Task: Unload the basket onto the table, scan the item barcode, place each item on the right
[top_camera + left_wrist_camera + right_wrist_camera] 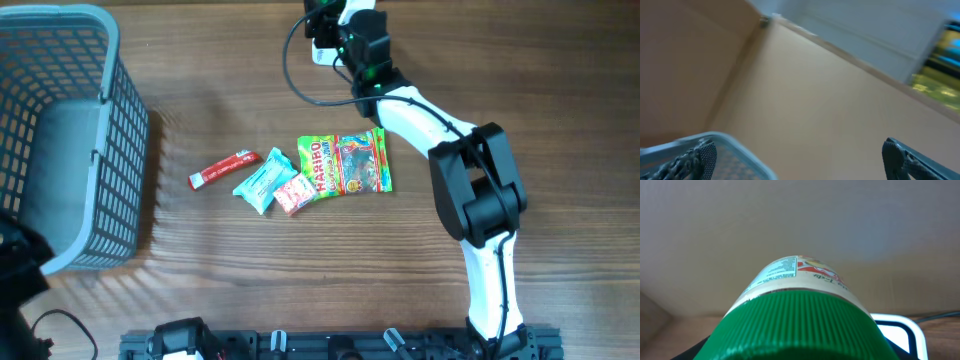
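A bottle (800, 280) with a ribbed green cap (800, 325) and a printed label fills the right wrist view, cap towards the camera. It hangs above the table, and the cap hides the fingers that grip it. Beside it at the lower right glows the white-framed scanner (902, 332). From overhead, my right gripper (326, 18) reaches to the table's far edge, next to the white scanner (324, 52). My left gripper (797, 160) stands wide open with nothing between its fingers, high above the table.
A grey mesh basket (120, 120) stands at the left. Mid-table lie a Haribo bag (345, 163), a teal packet (262, 181), a small red-and-white packet (295, 193) and a red stick pack (225, 169). A black cable (292, 75) loops by the scanner.
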Controlling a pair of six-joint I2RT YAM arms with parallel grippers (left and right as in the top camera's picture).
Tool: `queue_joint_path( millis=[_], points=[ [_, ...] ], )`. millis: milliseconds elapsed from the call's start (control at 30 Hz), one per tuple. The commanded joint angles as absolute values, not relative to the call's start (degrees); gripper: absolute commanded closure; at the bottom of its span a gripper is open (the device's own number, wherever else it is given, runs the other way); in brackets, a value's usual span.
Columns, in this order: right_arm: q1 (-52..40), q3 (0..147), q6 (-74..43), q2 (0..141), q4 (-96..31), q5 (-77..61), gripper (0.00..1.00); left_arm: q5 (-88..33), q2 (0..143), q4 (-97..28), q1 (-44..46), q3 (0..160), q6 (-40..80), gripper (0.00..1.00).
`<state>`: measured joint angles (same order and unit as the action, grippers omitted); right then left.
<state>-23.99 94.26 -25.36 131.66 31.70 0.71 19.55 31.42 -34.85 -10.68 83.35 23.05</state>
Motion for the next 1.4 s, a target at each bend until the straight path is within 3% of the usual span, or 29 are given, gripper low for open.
queue_joint_path(
  millis=[0,267,400,567,700,1000,1367],
  points=[
    [-21.71,95.33,-31.73,136.00,34.35,-3.53,0.28,34.79,31.00,-36.07,-11.00,83.09,22.76,0.00],
    [-21.23,95.35,-31.48,137.40,34.72,-6.61,0.28,34.24,31.03,-38.87,-10.98,83.02,22.81,0.00],
    [-19.68,95.74,-31.77,136.16,34.70,-13.26,0.28,18.85,31.18,-38.24,-11.00,80.64,16.67,0.00],
    [-14.35,95.72,-31.99,129.49,28.86,-19.84,0.28,9.98,31.29,-31.66,-11.00,72.18,16.49,0.00],
    [-8.03,95.74,-27.94,121.93,12.32,-16.56,0.29,-3.51,31.70,-26.24,-11.00,64.64,11.97,0.00],
    [14.98,95.70,-24.18,113.82,-26.83,8.08,0.30,-10.94,36.29,-26.52,-11.00,58.70,12.43,0.00],
    [37.93,95.44,-16.25,116.07,-32.67,9.52,0.26,-10.41,36.38,-28.42,-11.00,58.72,12.40,0.00]
  ],
)
